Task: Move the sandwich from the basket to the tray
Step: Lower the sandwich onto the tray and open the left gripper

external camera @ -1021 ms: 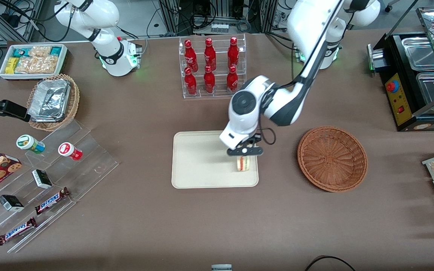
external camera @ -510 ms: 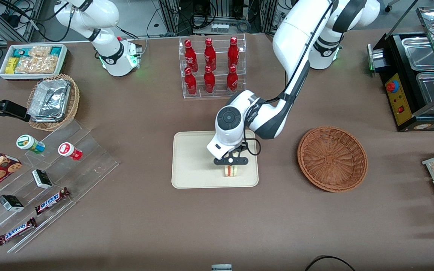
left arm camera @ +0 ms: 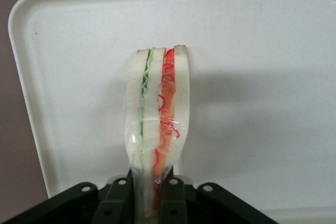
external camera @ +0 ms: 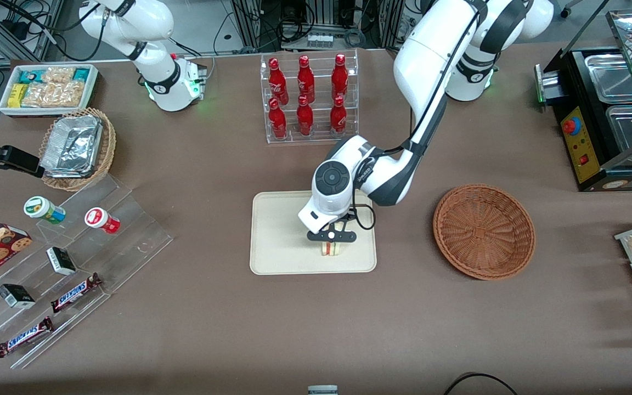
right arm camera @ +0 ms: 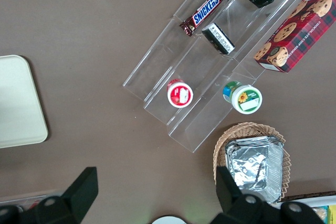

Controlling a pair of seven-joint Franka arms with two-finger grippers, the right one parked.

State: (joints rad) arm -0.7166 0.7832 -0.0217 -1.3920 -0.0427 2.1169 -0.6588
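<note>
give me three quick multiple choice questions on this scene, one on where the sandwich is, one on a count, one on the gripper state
1. Where is the sandwich?
A. in the basket
B. over the tray, in the gripper
C. on the bare table

2. How many red bottles stand in the clear rack?
A. four
B. six
C. eight

3. What state is the gripper in?
A. open, nothing in it
B. shut on a snack bar
C. shut on the sandwich

Answers: 1 B, the tray lies under it and the basket holds nothing; 2 B, two rows of three; 3 C, the wrist view shows the fingers clamping the wedge.
</note>
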